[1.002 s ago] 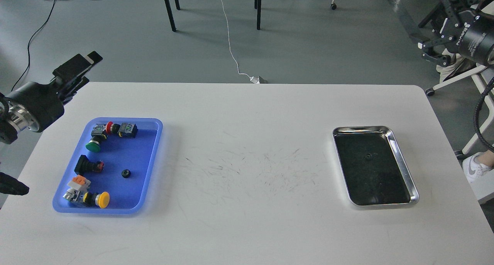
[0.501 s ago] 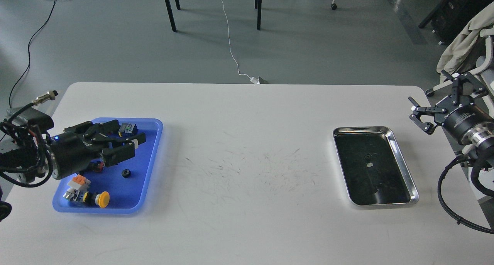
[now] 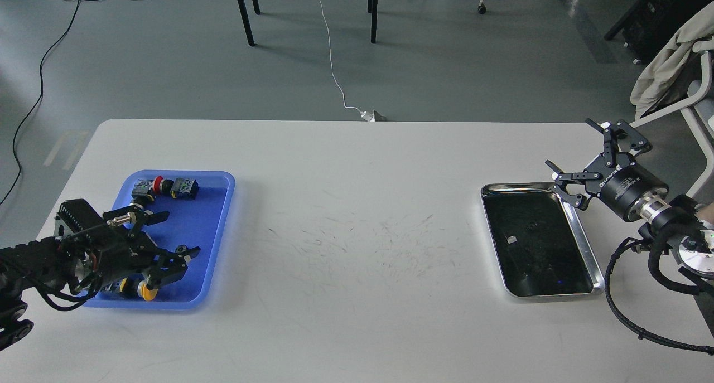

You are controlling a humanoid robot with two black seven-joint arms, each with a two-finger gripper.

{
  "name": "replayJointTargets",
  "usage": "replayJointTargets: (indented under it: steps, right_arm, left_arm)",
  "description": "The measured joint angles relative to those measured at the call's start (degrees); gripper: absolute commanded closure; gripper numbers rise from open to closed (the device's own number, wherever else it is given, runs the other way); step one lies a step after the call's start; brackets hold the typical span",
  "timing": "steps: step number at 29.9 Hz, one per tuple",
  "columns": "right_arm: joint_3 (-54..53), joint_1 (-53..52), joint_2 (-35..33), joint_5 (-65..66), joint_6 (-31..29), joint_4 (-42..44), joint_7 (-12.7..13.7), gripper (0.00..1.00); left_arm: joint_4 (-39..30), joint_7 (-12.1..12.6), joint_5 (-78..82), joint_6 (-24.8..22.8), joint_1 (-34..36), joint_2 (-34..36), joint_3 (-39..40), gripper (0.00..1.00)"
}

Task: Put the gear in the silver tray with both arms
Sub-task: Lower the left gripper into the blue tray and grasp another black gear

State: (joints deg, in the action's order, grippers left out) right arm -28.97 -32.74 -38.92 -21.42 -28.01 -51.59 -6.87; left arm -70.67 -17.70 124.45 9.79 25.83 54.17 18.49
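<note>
The small black toothed gear (image 3: 181,250) is being straddled by the spread-jawed left gripper (image 3: 167,239) in the blue plastic tray (image 3: 215,216) near the table's left edge. Being judged light, rigid and slippery, it is best pinched across its rim. The right gripper (image 3: 580,165), jaws spread and empty, is hovering at the shiny rectangular steel tray (image 3: 585,249) near the right edge.

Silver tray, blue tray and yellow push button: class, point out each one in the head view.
silver tray (image 3: 583,243): head view, on its shiny right rim.
blue tray (image 3: 215,221): head view, on its bare floor near the right wall.
yellow push button (image 3: 146,291): head view, on its yellow cap.

left arm (image 3: 33,271) cut off at frame edge, its gripper (image 3: 170,238) hiding blue tray (image 3: 220,227) parts
</note>
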Motion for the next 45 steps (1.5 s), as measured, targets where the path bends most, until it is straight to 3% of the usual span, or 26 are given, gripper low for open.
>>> replayJointTargets:
  steps: [10,24,30,45]
  right_arm:
    - [0.06,-0.30,0.20,0.92,0.00,-0.35,0.19,0.03]
    - [0.06,-0.31,-0.01,0.94,0.00,-0.46,0.20,0.03]
    - [0.06,-0.31,0.03,0.94,0.00,-0.51,0.19,0.03]
    - [0.06,-0.22,0.24,0.94,0.00,-0.90,0.20,0.03]
  left_arm:
    - [4.26,-2.45,-0.46,0.50,-0.15,-0.92,-0.91,0.25]
    - [6.15,-6.45,-1.05,0.05,-0.14,-3.24,-0.91,0.29]
    - [8.11,-7.71,-1.05,-0.02,0.11,-4.17,-0.91,0.45]
    - [10.03,-8.83,-1.57,-0.06,0.61,-4.40,-0.91,0.69]
